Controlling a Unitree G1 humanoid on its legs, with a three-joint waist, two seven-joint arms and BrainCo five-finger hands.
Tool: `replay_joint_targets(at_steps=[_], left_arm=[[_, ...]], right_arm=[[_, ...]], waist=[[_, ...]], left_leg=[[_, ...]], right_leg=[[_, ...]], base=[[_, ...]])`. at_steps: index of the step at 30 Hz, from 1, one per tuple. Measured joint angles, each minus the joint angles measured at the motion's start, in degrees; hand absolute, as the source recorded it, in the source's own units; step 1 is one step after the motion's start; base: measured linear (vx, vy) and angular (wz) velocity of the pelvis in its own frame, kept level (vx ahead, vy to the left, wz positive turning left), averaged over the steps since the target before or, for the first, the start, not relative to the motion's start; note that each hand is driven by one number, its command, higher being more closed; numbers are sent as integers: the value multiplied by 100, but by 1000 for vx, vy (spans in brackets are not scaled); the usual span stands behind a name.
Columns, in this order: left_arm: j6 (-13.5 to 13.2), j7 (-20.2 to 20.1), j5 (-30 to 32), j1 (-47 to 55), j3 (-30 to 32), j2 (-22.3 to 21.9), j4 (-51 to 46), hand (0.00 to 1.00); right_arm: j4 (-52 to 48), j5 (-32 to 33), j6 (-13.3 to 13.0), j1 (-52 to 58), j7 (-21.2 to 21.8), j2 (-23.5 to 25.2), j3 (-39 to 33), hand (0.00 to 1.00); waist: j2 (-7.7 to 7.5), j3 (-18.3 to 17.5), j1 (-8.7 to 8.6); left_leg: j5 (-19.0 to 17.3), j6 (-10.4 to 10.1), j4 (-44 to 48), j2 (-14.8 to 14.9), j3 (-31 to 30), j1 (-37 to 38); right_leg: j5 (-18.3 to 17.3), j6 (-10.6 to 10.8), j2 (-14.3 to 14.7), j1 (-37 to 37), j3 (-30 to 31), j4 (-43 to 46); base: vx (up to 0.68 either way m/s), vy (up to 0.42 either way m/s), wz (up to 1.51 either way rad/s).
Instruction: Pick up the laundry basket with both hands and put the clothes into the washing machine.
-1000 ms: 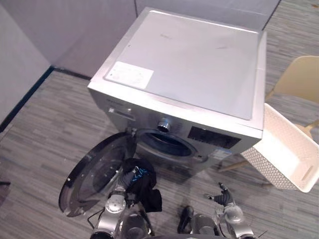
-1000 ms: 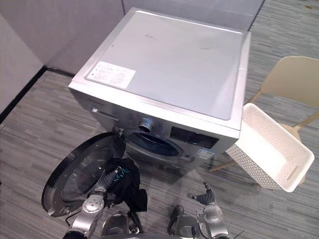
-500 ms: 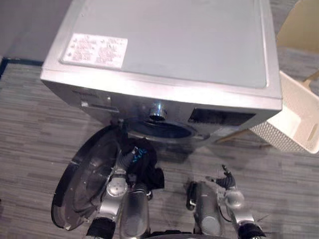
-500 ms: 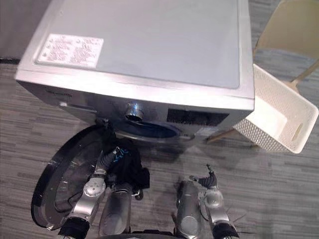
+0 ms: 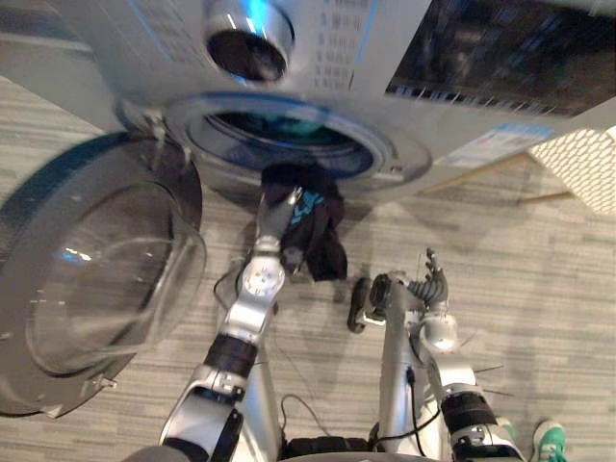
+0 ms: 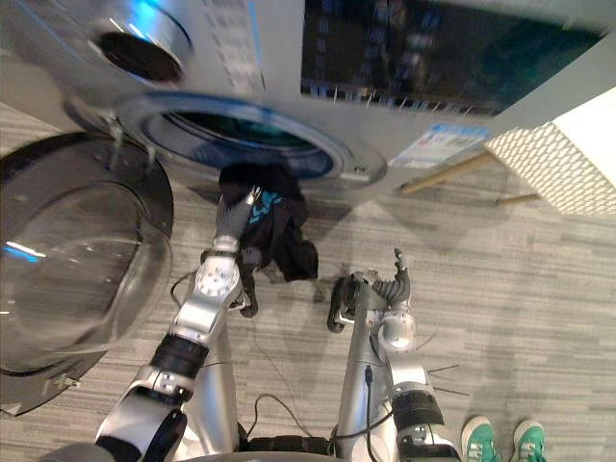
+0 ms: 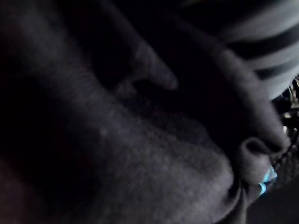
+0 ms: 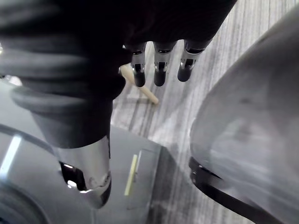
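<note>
The silver washing machine (image 5: 327,58) stands right before me, its round door (image 5: 96,279) swung open to the left. My left hand (image 5: 276,214) is shut on a dark garment with a blue mark (image 5: 322,241), held at the lower rim of the drum opening (image 5: 279,130). Dark cloth (image 7: 140,154) covers the left wrist view. Lower and to the right, my right hand (image 5: 430,287) hangs open over the floor and holds nothing; its straight fingers (image 8: 159,70) show in the right wrist view. The white perforated laundry basket (image 6: 558,159) sits at the far right.
Grey striped carpet lies below. The basket rests on a chair with wooden legs (image 5: 491,168), right of the machine. A person's green shoes (image 6: 491,438) stand at the lower right. The open door takes up the room on the left.
The camera has dropped and come close to the machine's front. My left hand has carried the dark garment down to the drum opening's rim. The right hand stays low and open.
</note>
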Motion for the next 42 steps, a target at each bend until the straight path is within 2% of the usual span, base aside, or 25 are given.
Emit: replay_joint_targets(at_steps=[3,4,6,8,9,10,13,16,21,25,26,29,32,36,39,40,41,42], left_arm=[[23,228,144,-747,-97,46,-134,100],[29,351,208,-1120,-100,183,-166,100],[52,519,271,-1724,-137,543,-167,100],[121,746,455,-2490,-148,1183,-162,100],[142,786,477,-2675,-148,1331,-149,100],[206,885,579,-3036,-159,1672,-67,100],[321,1180,949,-4009,-273,2239,166,100],[451,1420,1363,-4842,-360,2562,443,100],[755,1840,1596,-5073,-186,2667,803,100],[1150,2058,1901,-5084,63,2709,1141,100],[1311,2131,2098,-5116,131,2742,1203,100],[1576,2218,2533,-5262,112,2830,1259,100],[1688,2218,2689,-5672,106,2914,1398,100],[1684,2249,2541,-6199,108,3112,1398,100],[1620,2432,2157,-6487,199,3222,1402,100],[1512,2607,1802,-6500,339,3231,1359,100],[1466,2709,1576,-6501,422,3238,1346,0],[1438,2887,1179,-6492,595,3244,1352,0]], right_arm=[[-347,0,-119,-36,-16,-31,-1,0],[-443,0,-191,-51,-16,-38,-1,0],[-600,6,-274,-63,-17,-40,-7,0],[-743,25,-344,-159,-18,-53,-28,0],[-787,36,-378,-176,-19,-55,-41,0],[-852,54,-437,-194,-19,-53,-80,0],[-875,222,-548,-216,-17,-39,-153,0],[-1054,298,-712,-179,9,8,-162,0],[-1138,397,-910,-116,14,35,-161,0],[-1238,437,-1015,-56,18,22,-135,0],[-1264,444,-1088,-36,20,21,-130,0],[-1297,448,-1208,5,28,-23,-121,0],[-1422,453,-1295,94,33,-50,-120,0],[-1439,516,-1297,111,42,-54,-122,0],[-1457,587,-1293,127,54,-54,-125,0],[-1491,623,-1291,157,55,-58,-129,0],[-1509,640,-1289,165,55,-64,-128,0],[-1524,654,-1273,172,55,-69,-120,0]], waist=[[-2,1,-105],[-4,1,-132],[-9,2,-203],[-28,13,-263],[-30,14,-279],[-41,24,-301],[-161,100,-386],[-213,131,-443],[-214,131,-480],[-215,132,-503],[-215,132,-509],[-215,131,-484],[-215,132,-453],[-214,133,-449],[-210,135,-430],[-210,135,-427],[-210,135,-423],[-210,135,-420]], left_leg=[[-41,7,301,29,-1,-398],[-48,19,393,73,3,-524],[-49,19,493,113,3,-691],[-48,20,566,222,37,-891],[-46,21,575,242,41,-950],[-26,53,602,293,38,-1058],[-21,51,706,323,-35,-1276],[-23,56,760,360,-66,-1510],[-27,61,742,398,-109,-1680],[-27,61,727,396,-113,-1778],[-27,61,726,396,-129,-1818],[-26,61,712,388,-142,-1884],[-25,61,705,386,-151,-1968],[-16,57,590,385,-147,-1999],[53,68,471,380,-90,-2002],[96,64,388,380,-54,-2002],[112,70,346,380,-31,-2002],[134,74,300,382,-17,-2002]], right_leg=[[-31,1,15,-450,120,323],[-30,1,46,-593,150,411],[-25,4,101,-795,202,506],[23,34,205,-1065,266,559],[46,18,214,-1138,268,564],[96,-45,248,-1247,260,570],[115,-51,305,-1429,234,626],[132,-25,384,-1622,218,621],[136,-23,407,-1736,122,559],[136,-23,407,-1821,108,538],[136,-23,407,-1846,107,527],[136,-23,403,-1898,89,503],[137,-25,401,-1964,45,487],[185,-50,401,-1975,-6,345],[261,-49,400,-1987,-17,228],[301,-42,401,-2007,-12,153],[324,-50,400,-2019,-10,115],[363,-55,401,-2025,-15,65]], base=[[-88,-39,-8],[-68,-44,-15],[-68,-59,-15],[-44,-58,-24],[-24,-52,-27],[-5,-39,-15],[21,-45,-10],[47,-20,-8],[56,-27,-4],[49,-26,0],[46,-24,-1],[48,-18,0],[42,-24,-1],[50,-21,-3],[26,-13,0],[0,0,0],[12,-30,-1],[0,0,0]])
